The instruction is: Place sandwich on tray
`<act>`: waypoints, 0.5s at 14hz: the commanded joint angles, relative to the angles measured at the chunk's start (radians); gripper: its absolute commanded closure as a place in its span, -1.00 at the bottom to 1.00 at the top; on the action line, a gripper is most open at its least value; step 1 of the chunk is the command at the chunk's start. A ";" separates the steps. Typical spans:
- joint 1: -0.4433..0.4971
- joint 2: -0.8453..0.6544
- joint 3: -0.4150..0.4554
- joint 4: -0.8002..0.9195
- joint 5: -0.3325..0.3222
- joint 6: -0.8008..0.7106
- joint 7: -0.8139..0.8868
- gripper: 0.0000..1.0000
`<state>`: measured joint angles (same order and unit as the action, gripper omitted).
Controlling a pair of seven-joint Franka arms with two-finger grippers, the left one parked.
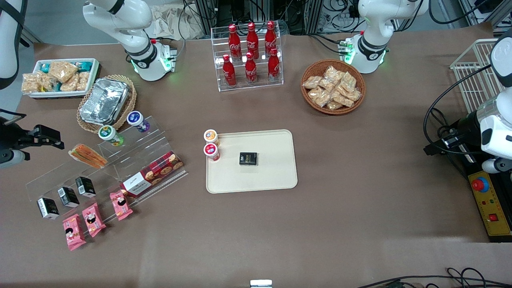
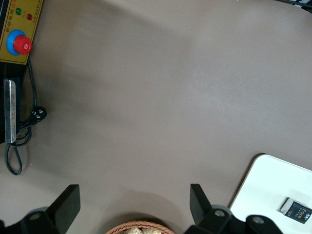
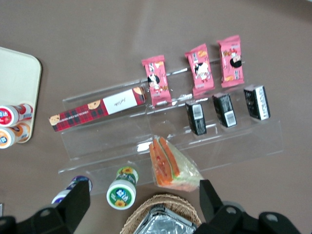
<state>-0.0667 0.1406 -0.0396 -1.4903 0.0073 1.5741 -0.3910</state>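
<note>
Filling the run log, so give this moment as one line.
gripper: open, above acrylic shelf | clear-wrapped orange, white and green sandwich: on shelf, ungrasped | cream-beige rounded plastic tray: no sandwich yet

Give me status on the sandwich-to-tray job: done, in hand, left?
Done: nothing yet. The sandwich lies on the clear acrylic shelf, not on the tray, which holds only a small black box and two cups at its rim. In hand: nothing; the tool is open and empty, above the sandwich and the foil container's basket. Left: descend, grasp, carry over, release.
</note>
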 commanded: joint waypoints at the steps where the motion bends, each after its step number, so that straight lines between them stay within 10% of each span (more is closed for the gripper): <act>1: -0.014 -0.088 -0.002 -0.129 -0.016 0.024 -0.005 -1.00; 7: -0.031 -0.251 -0.066 -0.468 -0.013 0.274 -0.175 -1.00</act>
<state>-0.0908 -0.0202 -0.0890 -1.8150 0.0045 1.7696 -0.5177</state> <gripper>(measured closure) 0.000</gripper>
